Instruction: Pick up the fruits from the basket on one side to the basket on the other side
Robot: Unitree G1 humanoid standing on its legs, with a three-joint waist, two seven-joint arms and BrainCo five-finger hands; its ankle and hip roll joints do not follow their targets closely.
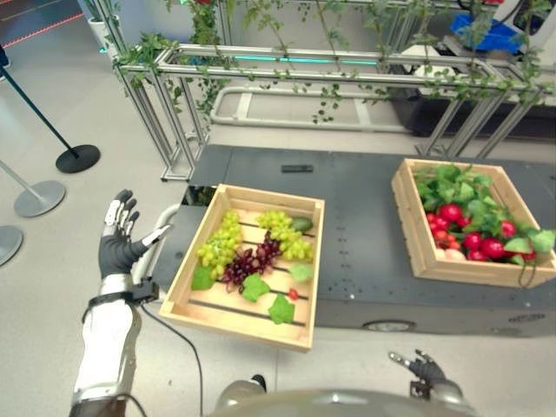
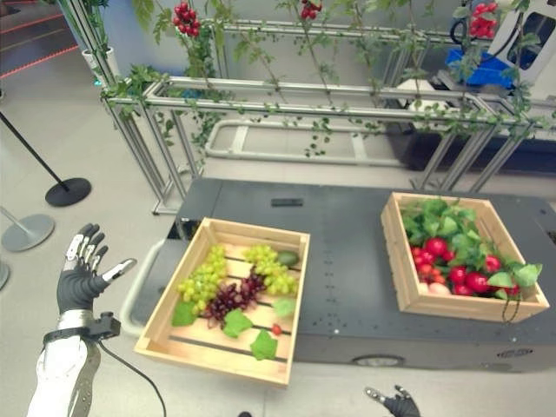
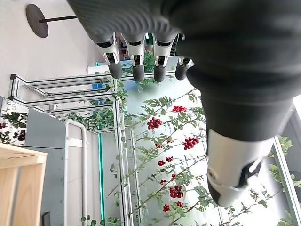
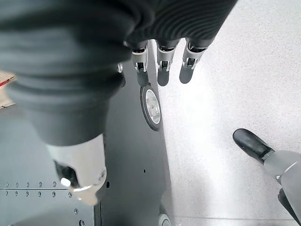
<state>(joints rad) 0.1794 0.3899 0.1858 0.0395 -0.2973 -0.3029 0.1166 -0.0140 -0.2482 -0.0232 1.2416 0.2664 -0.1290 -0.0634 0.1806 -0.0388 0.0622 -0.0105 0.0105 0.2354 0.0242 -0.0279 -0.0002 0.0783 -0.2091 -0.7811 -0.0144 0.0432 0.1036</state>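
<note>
Left hand (image 1: 117, 239) raised, fingers spread, holding nothing; well clear of left crate (image 1: 228, 314) edge. Right hand (image 1: 424, 369) low, fingers relaxed, empty. Green grapes (image 1: 219, 243), dark grapes (image 1: 252, 261) lying in left crate, beyond left fingertips. Red fruit (image 1: 473, 239) filling right crate (image 1: 415, 243). Likely soft, bruisable, light; best pinched at stem, gently.

No text, label, number or sign can be read anywhere in these views. The wooden crates (image 1: 246, 321) and the dark platform (image 1: 365, 226) carry no legible marking.
</note>
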